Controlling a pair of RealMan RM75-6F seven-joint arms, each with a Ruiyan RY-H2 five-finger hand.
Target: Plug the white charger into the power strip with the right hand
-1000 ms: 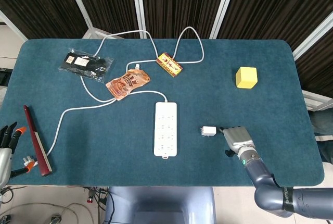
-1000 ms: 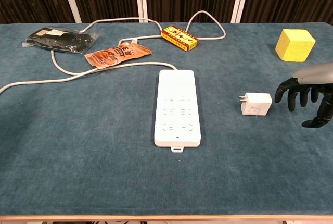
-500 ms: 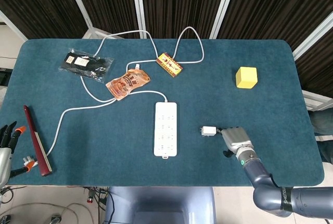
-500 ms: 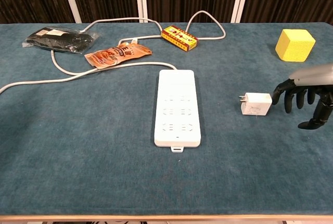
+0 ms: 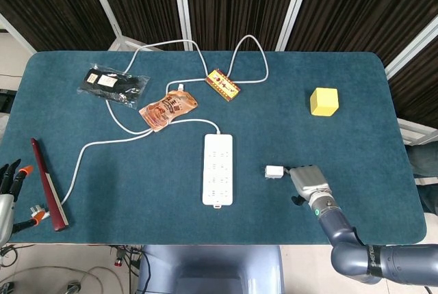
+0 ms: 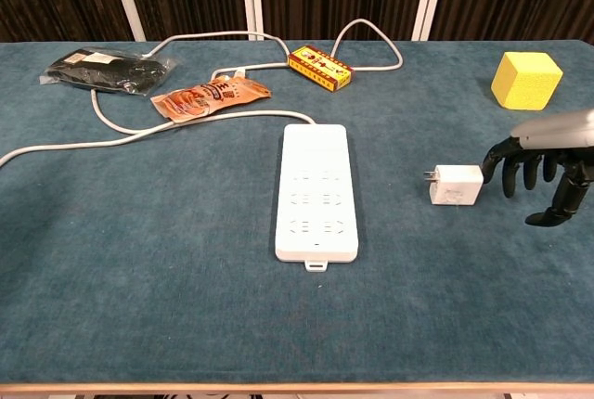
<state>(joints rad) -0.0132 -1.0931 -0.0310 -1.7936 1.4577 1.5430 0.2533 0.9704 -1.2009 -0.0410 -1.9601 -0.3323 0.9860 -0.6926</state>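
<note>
charger: white charger [image 6: 455,185] lies flat on the table [image 6: 186,306], prongs pointing toward the power strip [image 6: 316,190]; the two sit well apart with bare cloth between them.
power strip: lies lengthwise mid-table, sockets up, none occupied; its cord [image 5: 109,142] runs off toward the near-left side.
right hand: right hand [image 6: 538,172] just beside the charger on its far side from the strip, fingers [image 6: 509,176] curled downward and apart, nearest fingertips at or touching the charger's edge; nothing grasped yet. The head view shows the same hand [image 5: 306,180] right against the charger [image 5: 274,171].
left hand: left hand [image 5: 8,188] at the table's near-left edge, well away from the work; only partly in frame, but I can tell it is open.
done: reach to the charger looks complete.
left to do: grasp, lift, turn prongs down, carry across to the strip, seat in a socket. That is nearly the whole task.
</note>
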